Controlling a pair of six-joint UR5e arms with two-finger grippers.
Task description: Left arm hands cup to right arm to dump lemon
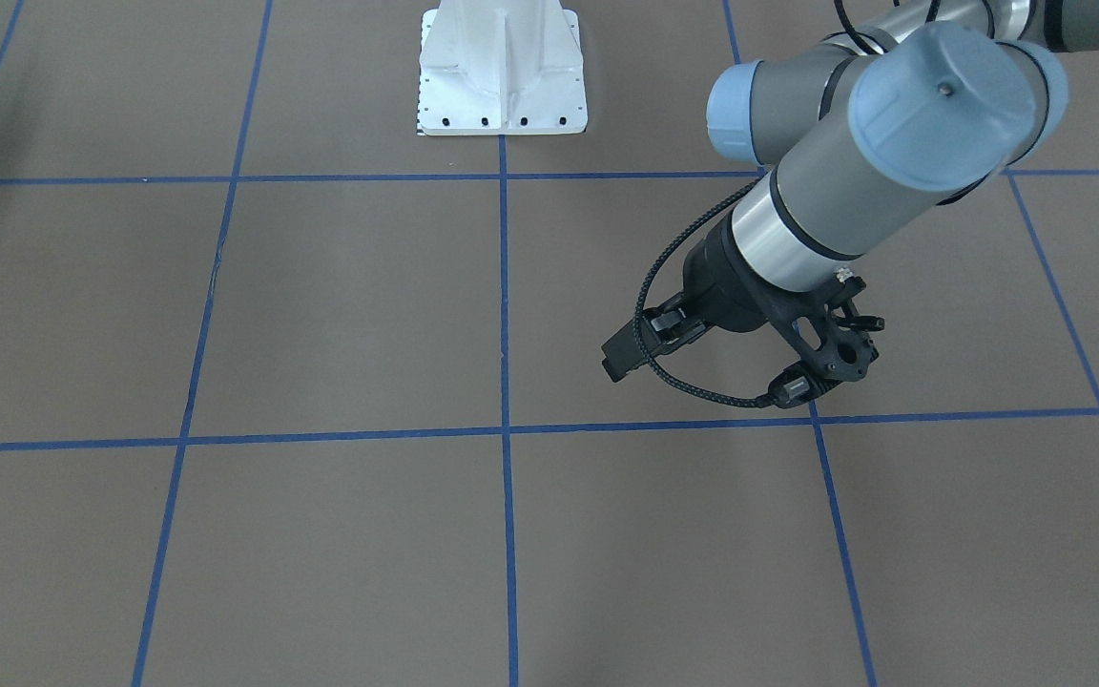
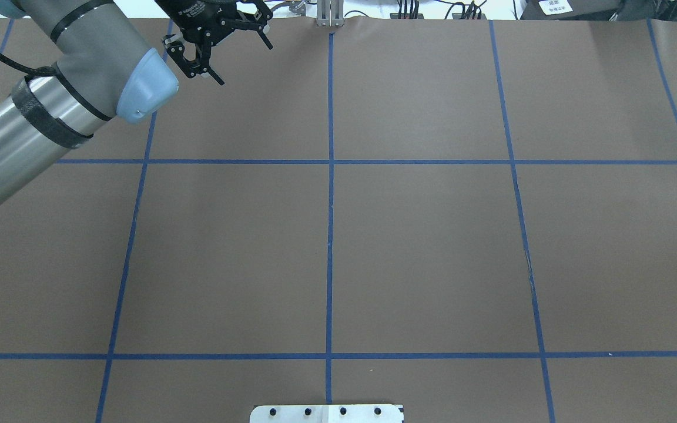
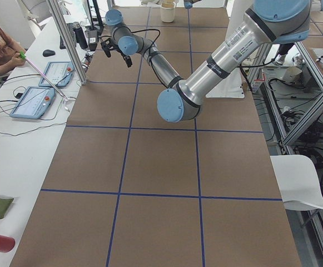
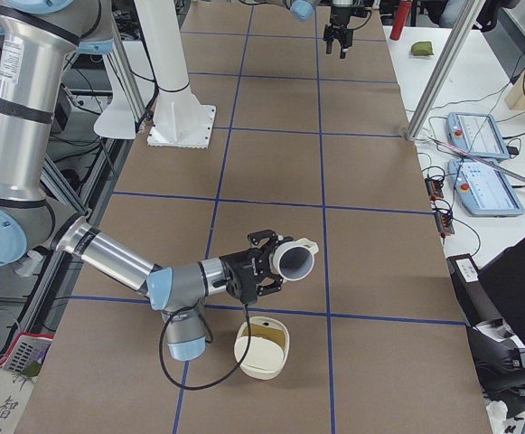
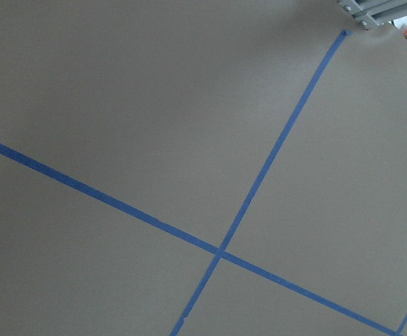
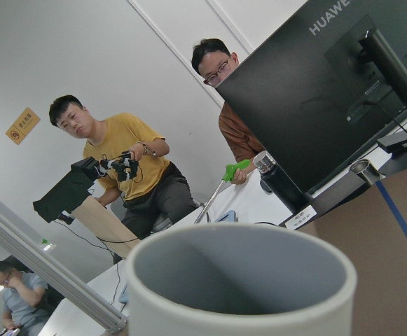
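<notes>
The cup [image 4: 295,261] is cream-white with a grey inside. It lies tipped on its side in the air at the end of my right arm, its mouth facing sideways to the arm. The right wrist view shows its rim [image 6: 242,276] close up, with nothing visible inside. My right gripper [image 4: 260,262] sits right behind the cup; it is shut on the cup. A cream bowl [image 4: 262,347] with a yellowish inside stands on the table just below the cup. I cannot make out the lemon. My left gripper [image 2: 244,63] is open and empty, far from the cup at the operators' edge.
The white robot base plate [image 1: 502,72] stands at the table's middle edge. Blue tape lines cross the brown table [image 2: 421,252]. A metal post [image 4: 443,68], control tablets [image 4: 479,163] and a monitor [image 6: 315,105] line the operators' side, where people sit [image 6: 122,150].
</notes>
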